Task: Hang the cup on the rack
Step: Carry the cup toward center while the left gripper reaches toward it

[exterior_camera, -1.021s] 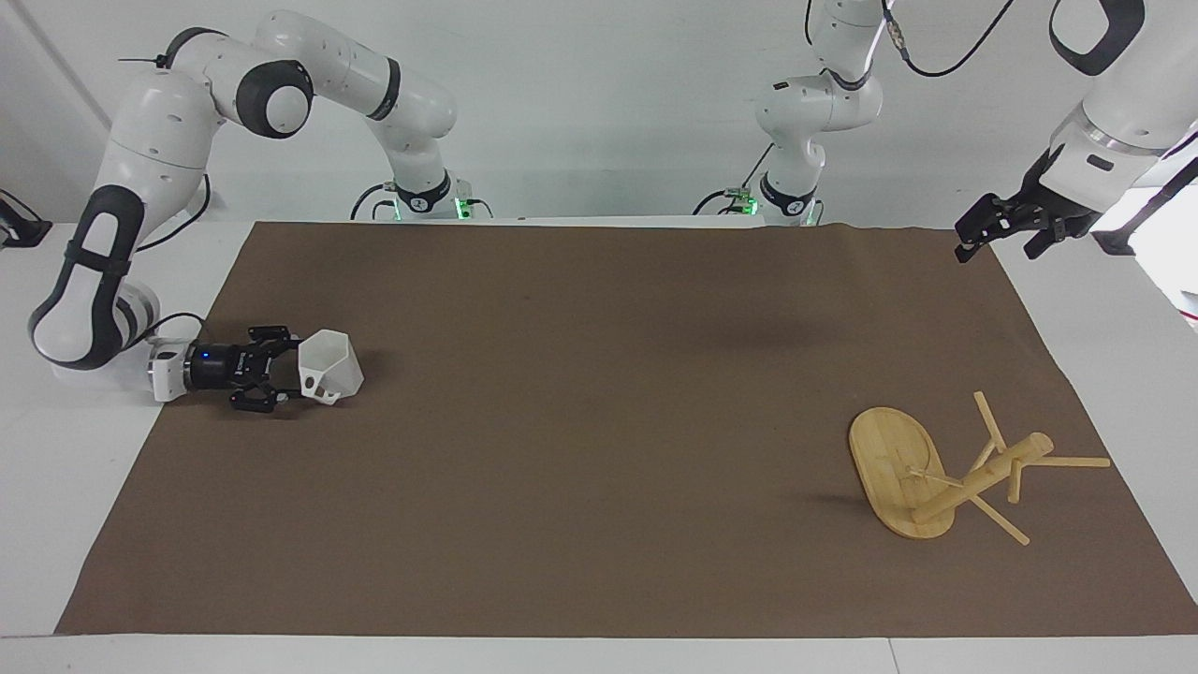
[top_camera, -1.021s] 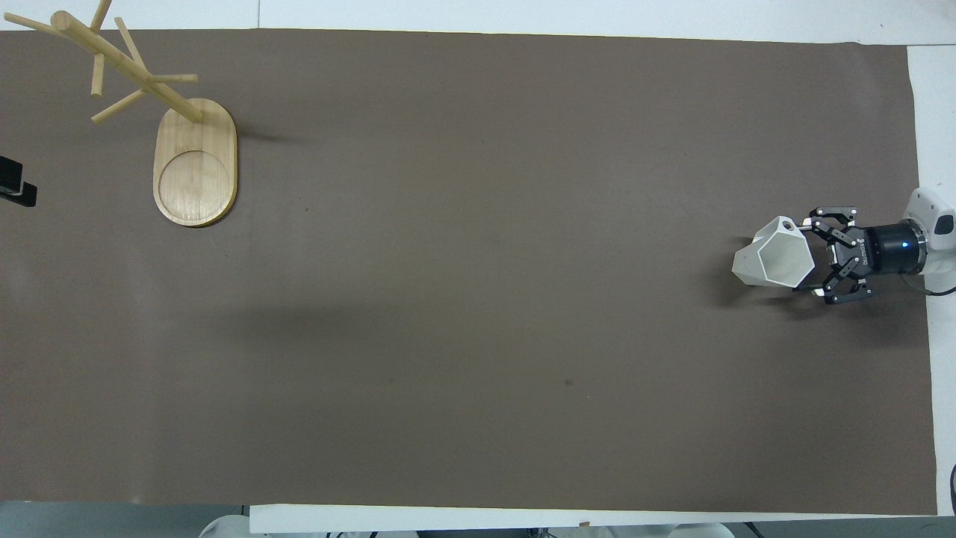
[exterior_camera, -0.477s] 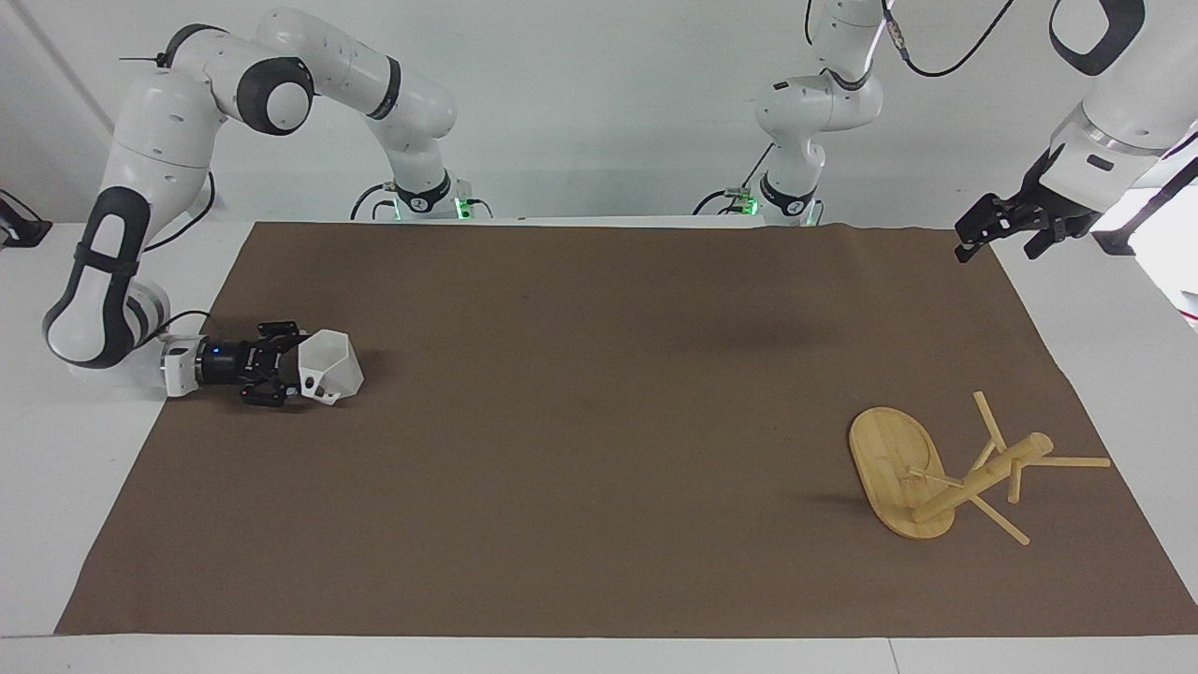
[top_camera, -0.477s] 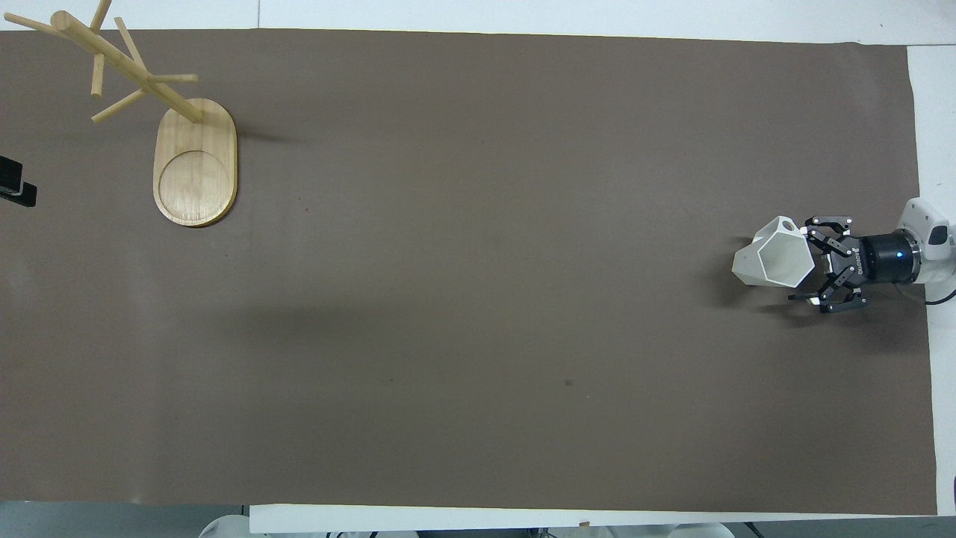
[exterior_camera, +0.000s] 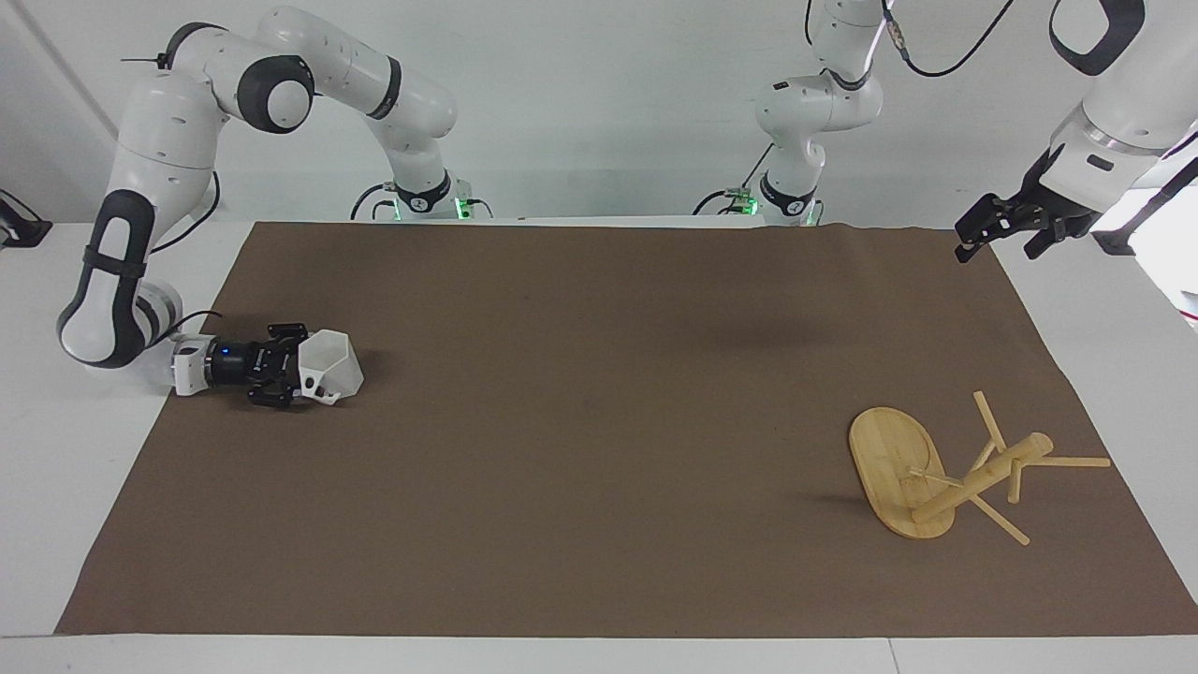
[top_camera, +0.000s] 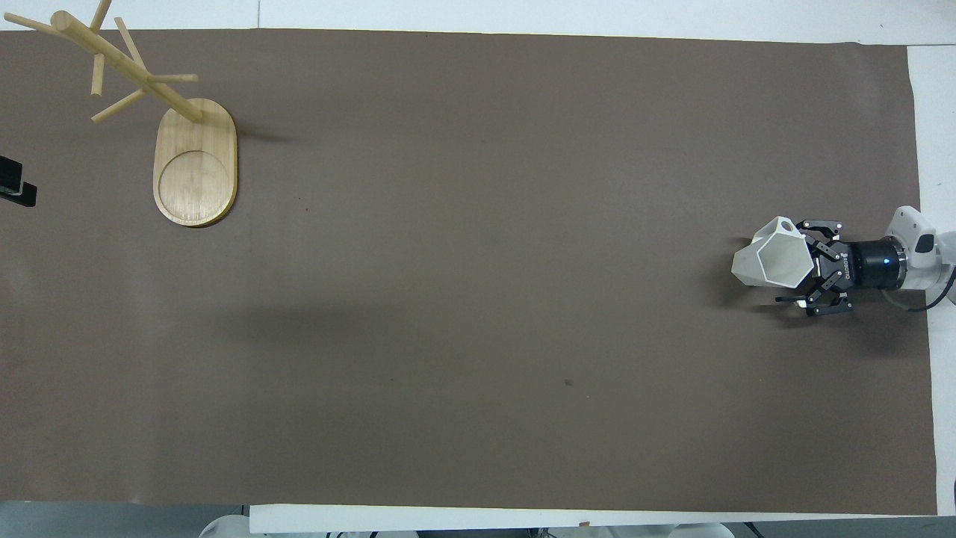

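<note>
Right claw (exterior_camera: 292,378): low over the brown mat, at the right arm's end of the bench, lying almost flat and pointing at the cup; fingers spread wide, at the cup's rim; no grip visible; contact with the rim not clear.

Cup: small white faceted plastic cup (exterior_camera: 332,366), tapering to a narrow base, resting on the mat with its mouth facing up; just in front of that claw's fingertips; small blocky pierced handle (top_camera: 784,223) beside the claw's one finger, on the side farther from the robots.

Left claw (exterior_camera: 992,227): raised in the air over the corner of the mat at the left arm's end, waiting; fingers apart, nothing between them; only a dark tip visible at the edge of the overhead view.

Rack: light bamboo mug tree (exterior_camera: 945,473) with oval flat base, thick round post and thin peg arms; upright on the mat, farther from the robots than the spot under the left claw, well apart from the right claw and the cup; no cup on any peg.

Mat: large brown sheet (exterior_camera: 599,440) covering most of the white bench (exterior_camera: 65,468).
</note>
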Motion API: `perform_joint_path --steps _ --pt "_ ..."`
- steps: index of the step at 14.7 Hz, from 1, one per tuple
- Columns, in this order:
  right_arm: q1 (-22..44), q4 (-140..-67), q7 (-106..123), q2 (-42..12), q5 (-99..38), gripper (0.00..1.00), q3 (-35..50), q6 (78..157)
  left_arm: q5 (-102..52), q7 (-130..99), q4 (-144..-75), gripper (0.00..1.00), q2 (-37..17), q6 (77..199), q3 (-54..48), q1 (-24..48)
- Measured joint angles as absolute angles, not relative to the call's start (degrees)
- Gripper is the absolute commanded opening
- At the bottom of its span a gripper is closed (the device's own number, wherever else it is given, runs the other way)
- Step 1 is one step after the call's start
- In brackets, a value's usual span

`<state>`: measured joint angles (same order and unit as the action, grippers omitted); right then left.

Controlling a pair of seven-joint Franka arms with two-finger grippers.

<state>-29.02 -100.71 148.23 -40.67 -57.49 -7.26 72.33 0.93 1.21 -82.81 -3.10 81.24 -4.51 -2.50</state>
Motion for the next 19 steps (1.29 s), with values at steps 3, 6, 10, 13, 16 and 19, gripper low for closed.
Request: perform_joint_path --steps 3,6,10,13,16,19 --pt "-28.16 -101.06 149.83 -40.34 -57.50 1.00 -7.25 72.46 0.93 1.20 -82.81 1.00 -3.10 81.24 -4.50 -2.50" --pt "-27.69 -101.14 150.74 -40.26 -57.51 1.00 -7.24 72.46 0.93 1.19 -82.81 1.00 -3.10 81.24 -4.49 -2.50" --pt "-27.17 -101.49 152.09 -40.24 -57.53 0.75 -7.23 72.44 0.93 1.17 -82.81 1.00 -3.10 81.24 -4.49 -2.50" --pt "-26.12 -101.65 152.13 -40.23 -58.67 0.33 -7.23 72.48 0.93 1.17 -82.84 1.00 -3.07 81.20 -4.49 -2.50" --pt "-24.61 -101.80 152.12 -40.22 -59.36 0.11 -7.24 72.75 0.93 1.17 -83.01 1.00 -3.05 81.17 -4.49 -2.50" --pt "-23.33 -101.89 151.34 -40.10 -59.93 0.11 -7.21 72.93 0.93 1.13 -83.11 1.00 -3.02 81.17 -4.49 -2.50"
